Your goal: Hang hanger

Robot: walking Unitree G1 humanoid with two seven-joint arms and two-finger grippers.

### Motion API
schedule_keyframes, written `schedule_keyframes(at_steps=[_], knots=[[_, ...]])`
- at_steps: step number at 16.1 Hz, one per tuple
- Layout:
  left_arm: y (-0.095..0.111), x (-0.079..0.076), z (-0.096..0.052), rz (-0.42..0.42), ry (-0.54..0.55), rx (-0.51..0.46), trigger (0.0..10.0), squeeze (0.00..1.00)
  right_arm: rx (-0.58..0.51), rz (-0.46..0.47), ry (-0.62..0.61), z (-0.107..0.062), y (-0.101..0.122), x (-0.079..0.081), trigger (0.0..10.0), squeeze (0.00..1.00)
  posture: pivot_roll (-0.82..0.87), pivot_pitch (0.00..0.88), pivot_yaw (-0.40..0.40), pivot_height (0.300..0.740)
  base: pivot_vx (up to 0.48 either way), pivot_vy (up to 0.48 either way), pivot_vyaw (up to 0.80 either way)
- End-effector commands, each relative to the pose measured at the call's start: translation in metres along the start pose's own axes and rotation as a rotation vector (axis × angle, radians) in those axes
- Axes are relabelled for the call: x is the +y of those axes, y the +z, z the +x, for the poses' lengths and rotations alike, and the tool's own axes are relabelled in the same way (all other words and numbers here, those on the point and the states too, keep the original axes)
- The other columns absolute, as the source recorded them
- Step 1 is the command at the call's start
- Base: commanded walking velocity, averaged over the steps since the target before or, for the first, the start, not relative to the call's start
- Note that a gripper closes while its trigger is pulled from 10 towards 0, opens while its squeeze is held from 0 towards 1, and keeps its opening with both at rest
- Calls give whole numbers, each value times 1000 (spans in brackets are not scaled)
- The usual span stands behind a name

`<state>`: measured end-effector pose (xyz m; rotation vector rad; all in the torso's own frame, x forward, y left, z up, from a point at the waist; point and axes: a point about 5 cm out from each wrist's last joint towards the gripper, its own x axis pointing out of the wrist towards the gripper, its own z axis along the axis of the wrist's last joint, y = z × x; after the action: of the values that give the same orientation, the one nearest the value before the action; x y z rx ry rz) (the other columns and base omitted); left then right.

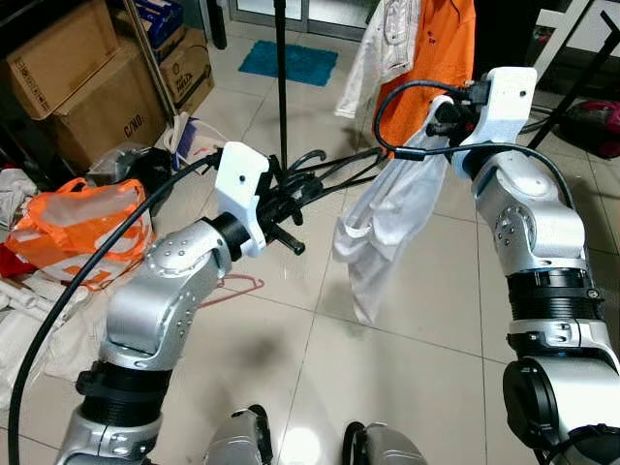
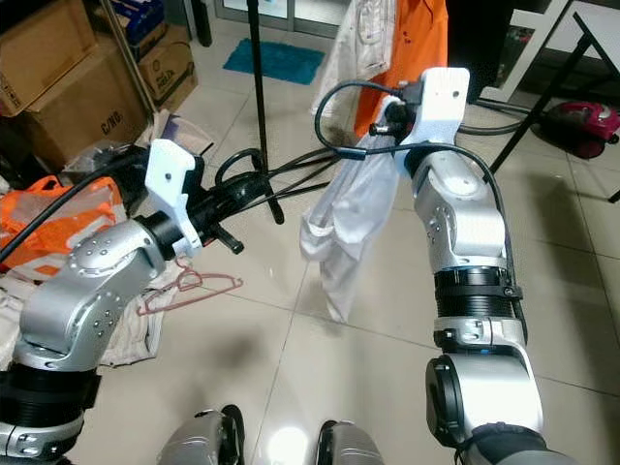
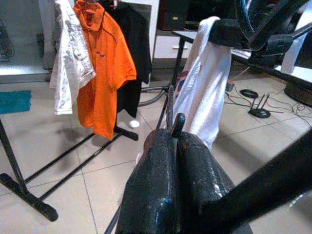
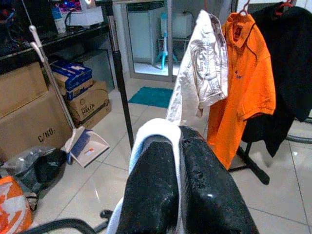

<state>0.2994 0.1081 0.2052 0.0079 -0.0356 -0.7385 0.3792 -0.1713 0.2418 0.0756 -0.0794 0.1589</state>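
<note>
Hanger (image 1: 325, 172) black, thin; white garment (image 1: 387, 218) draped.

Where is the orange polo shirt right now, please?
The orange polo shirt hangs on the rack ahead, between a white jacket and a black garment.

An orange plastic bag (image 1: 82, 228) lies on the tiled floor at nine o'clock, with cardboard boxes (image 1: 92, 92) stacked behind it at ten. A teal mat (image 1: 289, 61) sits at twelve o'clock. A pink wire hanger (image 2: 189, 284) lies on the tiles. A dustpan (image 4: 90, 146) leans near the boxes.
</note>
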Motion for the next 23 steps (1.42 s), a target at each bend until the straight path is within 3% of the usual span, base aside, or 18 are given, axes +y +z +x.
schedule_keyframes(at_steps=[1, 17, 23], knots=[[3, -4, 4, 6, -25, -17, 10000, 0, -49, 13, 6, -2, 14, 3, 10000, 0, -91, 149, -33, 740, 0, 0, 0], [6, -12, 7, -47, -79, -53, 10000, 0, -52, 44, 74, -3, 19, 29, 10000, 0, -94, 148, -25, 740, 0, 0, 0], [4, -13, 7, -45, -76, -49, 10000, 0, -38, 51, 78, -4, 15, 31, 10000, 0, -88, 138, -24, 740, 0, 0, 0]])
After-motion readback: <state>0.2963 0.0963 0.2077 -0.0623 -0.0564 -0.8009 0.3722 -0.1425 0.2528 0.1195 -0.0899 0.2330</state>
